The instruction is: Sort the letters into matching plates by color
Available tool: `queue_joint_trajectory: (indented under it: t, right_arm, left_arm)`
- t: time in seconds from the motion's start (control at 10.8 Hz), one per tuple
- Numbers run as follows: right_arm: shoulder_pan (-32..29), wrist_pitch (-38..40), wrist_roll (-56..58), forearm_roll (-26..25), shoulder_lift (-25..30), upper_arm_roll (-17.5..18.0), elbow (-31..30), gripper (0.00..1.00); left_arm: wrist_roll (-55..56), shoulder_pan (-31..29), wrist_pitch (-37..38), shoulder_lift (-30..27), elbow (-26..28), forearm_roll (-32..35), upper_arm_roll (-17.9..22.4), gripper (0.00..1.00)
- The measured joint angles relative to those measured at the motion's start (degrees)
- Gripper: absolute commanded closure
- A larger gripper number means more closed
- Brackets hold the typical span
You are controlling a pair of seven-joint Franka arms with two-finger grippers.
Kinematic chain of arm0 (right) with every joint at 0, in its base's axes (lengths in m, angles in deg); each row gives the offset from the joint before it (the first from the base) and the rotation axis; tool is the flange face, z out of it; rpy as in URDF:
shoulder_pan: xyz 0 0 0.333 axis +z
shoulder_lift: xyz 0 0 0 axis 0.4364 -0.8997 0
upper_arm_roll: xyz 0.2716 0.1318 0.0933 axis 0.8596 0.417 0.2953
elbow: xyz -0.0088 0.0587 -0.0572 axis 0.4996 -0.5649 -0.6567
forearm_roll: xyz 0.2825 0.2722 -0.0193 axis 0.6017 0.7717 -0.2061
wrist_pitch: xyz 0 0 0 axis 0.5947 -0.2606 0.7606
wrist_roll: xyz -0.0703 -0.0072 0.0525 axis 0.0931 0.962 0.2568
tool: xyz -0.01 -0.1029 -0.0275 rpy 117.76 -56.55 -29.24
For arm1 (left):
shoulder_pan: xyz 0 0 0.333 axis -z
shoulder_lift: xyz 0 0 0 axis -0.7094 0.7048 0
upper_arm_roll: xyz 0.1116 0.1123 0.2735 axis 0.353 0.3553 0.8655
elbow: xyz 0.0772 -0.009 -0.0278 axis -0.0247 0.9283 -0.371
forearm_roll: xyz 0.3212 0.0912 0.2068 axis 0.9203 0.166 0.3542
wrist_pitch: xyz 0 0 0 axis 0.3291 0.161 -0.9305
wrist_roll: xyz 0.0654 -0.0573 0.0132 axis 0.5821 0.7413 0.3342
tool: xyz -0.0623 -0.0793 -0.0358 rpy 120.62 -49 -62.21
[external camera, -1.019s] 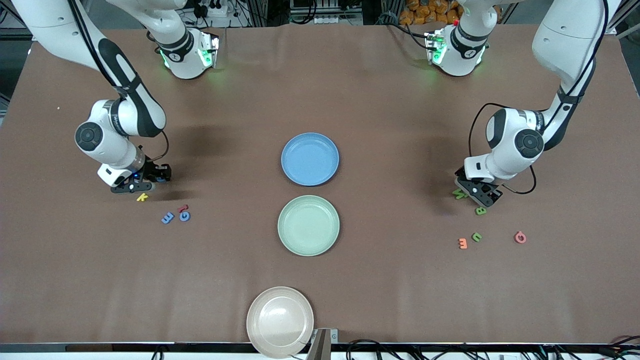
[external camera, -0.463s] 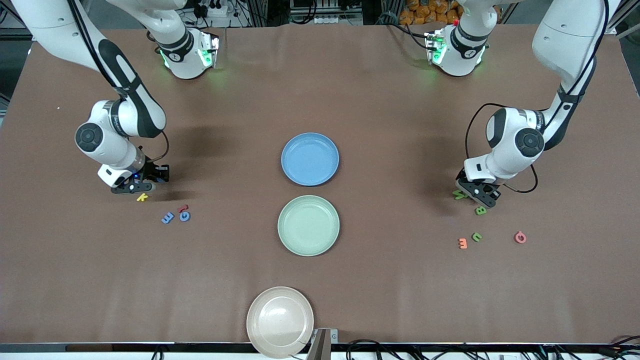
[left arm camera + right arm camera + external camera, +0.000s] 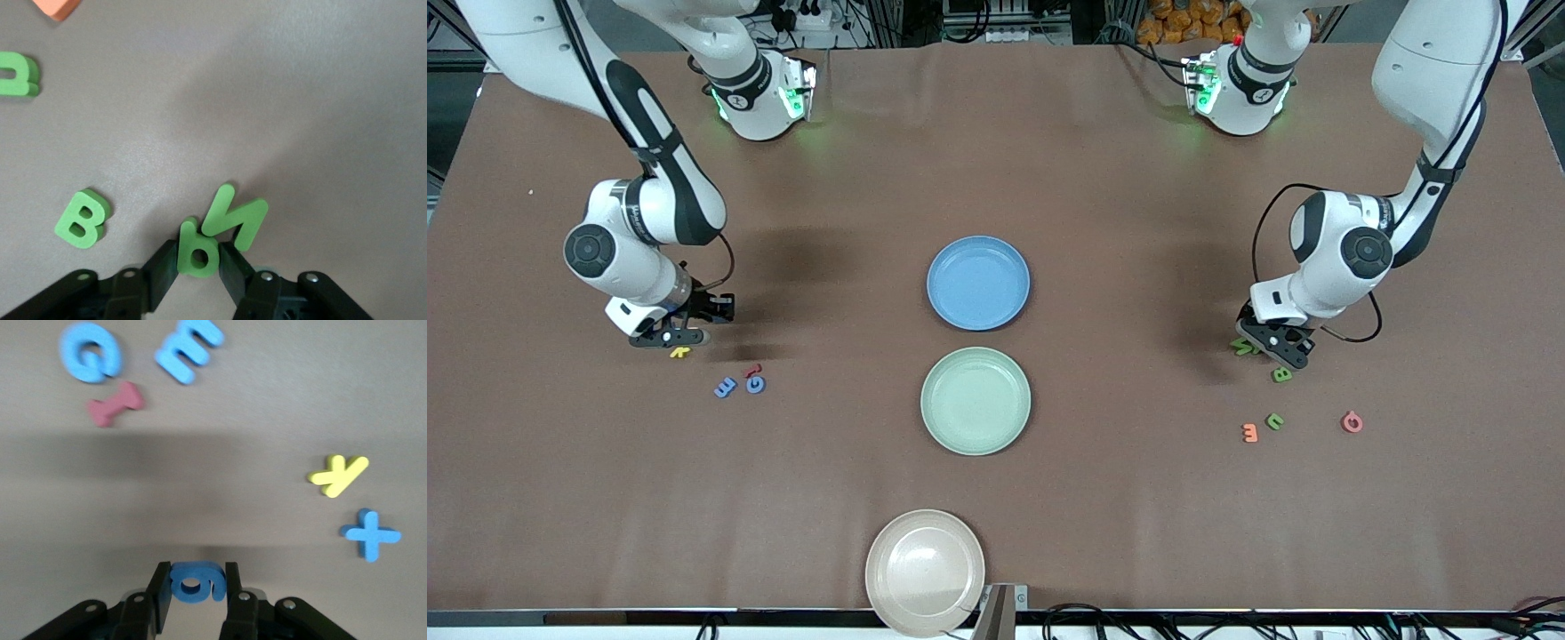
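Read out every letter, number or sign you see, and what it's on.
"6" or "b", unclear: green piece shut in the left gripper.
"N": green letter touching it.
"B": flat green letter nearby.
"6": blue piece shut in the right gripper.
"+": blue sign.
"G": blue letter.
"K": yellow letter.
No printed labels readable.

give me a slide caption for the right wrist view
Right gripper pinches a blue foam digit above the brown table.
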Motion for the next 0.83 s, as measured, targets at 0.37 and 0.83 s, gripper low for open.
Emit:
queue_joint_trajectory:
  t: [0.37, 0.83]
  right_arm:
    - [10.8, 9.1, -15.5, 0.1, 3.1, 1.9, 5.4, 1.0]
    - [16.1, 11.7, -38.3, 0.6, 2.9, 11.9, 9.0, 1.0]
  left_arm:
    - [10.2, 0.4, 4.1, -0.8, -4.3, 0.0, -3.4, 1.0]
    - [35.8, 3.0, 6.5, 1.3, -14.3, 0.0, -11.2, 1.0]
